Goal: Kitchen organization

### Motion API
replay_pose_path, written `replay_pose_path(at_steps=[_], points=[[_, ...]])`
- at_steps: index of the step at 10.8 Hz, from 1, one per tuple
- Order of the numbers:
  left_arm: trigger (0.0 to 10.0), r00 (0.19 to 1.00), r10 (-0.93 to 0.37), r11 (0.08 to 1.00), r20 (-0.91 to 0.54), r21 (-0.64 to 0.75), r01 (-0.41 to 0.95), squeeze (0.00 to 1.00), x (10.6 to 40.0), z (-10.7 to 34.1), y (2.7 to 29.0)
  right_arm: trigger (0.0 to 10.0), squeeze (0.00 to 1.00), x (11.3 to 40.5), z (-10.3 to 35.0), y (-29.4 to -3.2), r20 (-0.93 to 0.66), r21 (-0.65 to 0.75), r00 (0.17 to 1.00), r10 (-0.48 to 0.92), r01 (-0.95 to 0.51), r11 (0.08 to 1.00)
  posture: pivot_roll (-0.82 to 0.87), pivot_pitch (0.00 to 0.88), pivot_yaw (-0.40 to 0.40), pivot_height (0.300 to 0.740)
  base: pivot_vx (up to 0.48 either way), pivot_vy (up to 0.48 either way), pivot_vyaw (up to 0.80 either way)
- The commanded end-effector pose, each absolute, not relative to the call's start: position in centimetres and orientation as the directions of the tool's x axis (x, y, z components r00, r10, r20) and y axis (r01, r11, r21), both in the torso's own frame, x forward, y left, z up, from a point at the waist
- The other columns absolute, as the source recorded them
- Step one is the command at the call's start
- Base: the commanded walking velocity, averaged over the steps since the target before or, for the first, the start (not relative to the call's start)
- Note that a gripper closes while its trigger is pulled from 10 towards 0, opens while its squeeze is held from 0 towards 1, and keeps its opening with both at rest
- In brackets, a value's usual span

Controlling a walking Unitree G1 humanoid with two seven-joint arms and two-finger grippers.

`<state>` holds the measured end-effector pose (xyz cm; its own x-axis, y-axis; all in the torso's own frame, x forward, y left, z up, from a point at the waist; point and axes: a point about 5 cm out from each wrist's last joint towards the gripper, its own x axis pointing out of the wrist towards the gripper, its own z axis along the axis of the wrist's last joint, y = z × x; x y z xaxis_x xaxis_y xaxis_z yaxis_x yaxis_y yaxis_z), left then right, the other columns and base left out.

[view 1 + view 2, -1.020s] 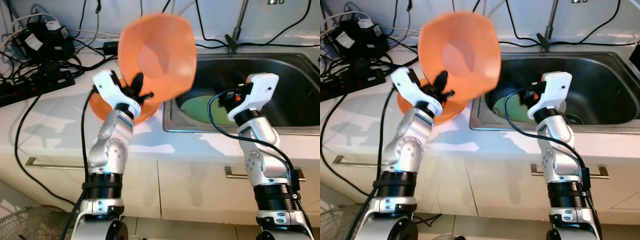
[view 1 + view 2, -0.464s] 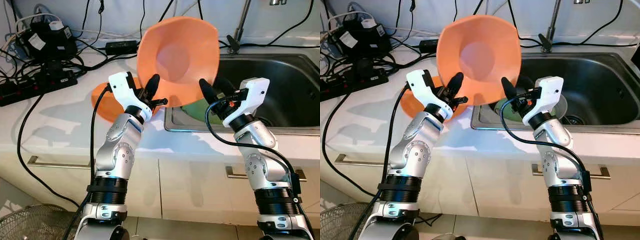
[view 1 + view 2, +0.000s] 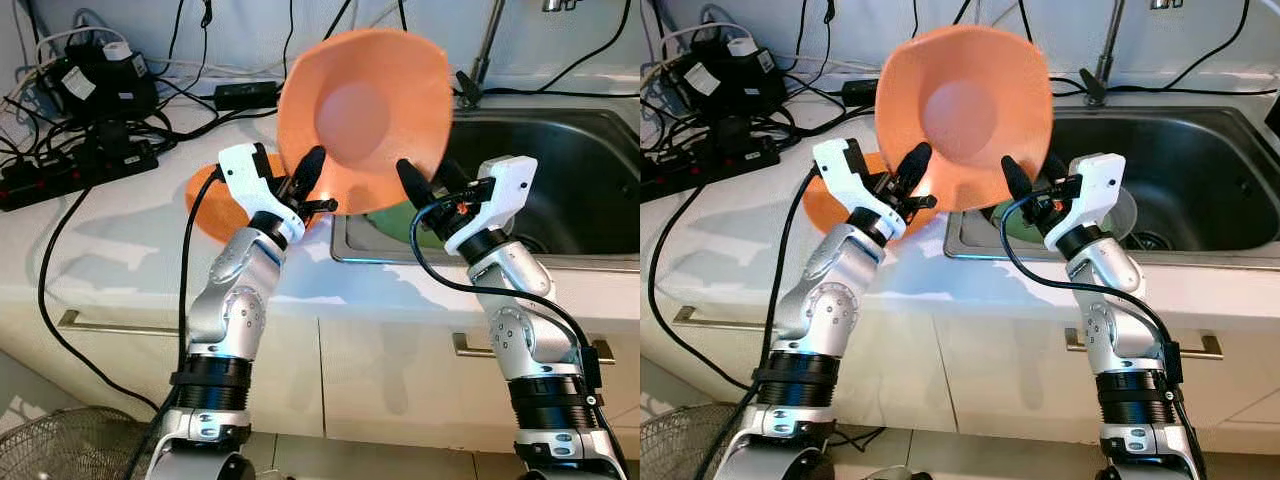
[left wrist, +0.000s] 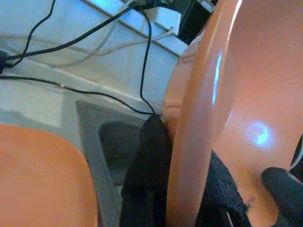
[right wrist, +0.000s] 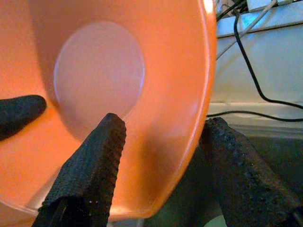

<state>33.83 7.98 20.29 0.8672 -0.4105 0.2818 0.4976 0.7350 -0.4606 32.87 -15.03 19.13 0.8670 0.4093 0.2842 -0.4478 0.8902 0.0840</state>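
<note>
A large orange bowl (image 3: 365,115) is held up on edge over the counter beside the sink, its inside facing me. My left gripper (image 3: 310,188) is shut on its lower left rim; in the left wrist view the black fingers (image 4: 147,179) clamp the bowl's wall (image 4: 246,94). My right gripper (image 3: 425,182) stands open at the lower right rim, one finger (image 5: 90,175) inside the bowl (image 5: 94,75) and the other (image 5: 241,175) outside it. A second orange bowl (image 3: 205,205) lies on the white counter behind the left arm.
The steel sink (image 3: 570,150) at the right holds a green dish (image 3: 395,228), with the faucet (image 3: 480,50) behind. Power strips and tangled cables (image 3: 80,150) crowd the back left counter. A fan (image 3: 60,450) stands on the floor at lower left.
The left gripper has carried the bowl right, toward the sink. The right gripper has moved level toward the bowl and now straddles the bowl's rim.
</note>
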Motion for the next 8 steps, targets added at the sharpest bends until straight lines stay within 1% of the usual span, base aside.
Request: replay_pose_path(at_steps=[1,3,4,5,6,8], points=[[10.0,0.840,-0.430,0.719,0.330,-0.437,0.540,0.00,33.5,21.2,8.2,10.0,0.00,33.0,19.3,-14.9,0.287,0.093,0.872,0.396,-0.437,0.895,0.02,0.000,0.088,0.740,0.000,0.000,0.00],[10.0,0.837,-0.443,0.722,0.320,-0.426,0.545,0.00,33.4,20.8,8.5,10.0,0.00,33.1,19.5,-15.4,0.298,0.131,0.884,0.360,-0.411,0.902,0.02,0.000,0.089,0.740,0.000,0.000,0.00],[10.0,0.837,-0.454,0.728,0.306,-0.415,0.546,0.00,33.4,20.4,8.6,8.4,0.00,33.4,19.7,-16.0,0.303,0.152,0.899,0.317,-0.374,0.915,0.02,0.000,0.088,0.740,0.000,0.000,0.00],[10.0,0.838,-0.458,0.731,0.297,-0.410,0.545,0.00,33.3,20.1,8.7,1.4,0.00,33.7,19.8,-16.5,0.306,0.198,0.912,0.273,-0.341,0.919,0.02,0.000,0.090,0.740,0.000,0.000,0.00],[10.0,0.837,-0.462,0.729,0.295,-0.411,0.547,0.00,33.2,20.0,8.6,0.0,0.00,33.5,19.8,-16.1,0.308,0.186,0.902,0.302,-0.368,0.911,0.02,0.000,0.090,0.740,0.000,0.000,0.00],[10.0,0.833,-0.467,0.725,0.296,-0.411,0.552,0.00,33.2,20.0,8.5,0.0,0.00,33.4,19.8,-15.8,0.311,0.199,0.897,0.314,-0.384,0.902,0.02,0.000,0.093,0.740,0.000,0.000,0.00]])
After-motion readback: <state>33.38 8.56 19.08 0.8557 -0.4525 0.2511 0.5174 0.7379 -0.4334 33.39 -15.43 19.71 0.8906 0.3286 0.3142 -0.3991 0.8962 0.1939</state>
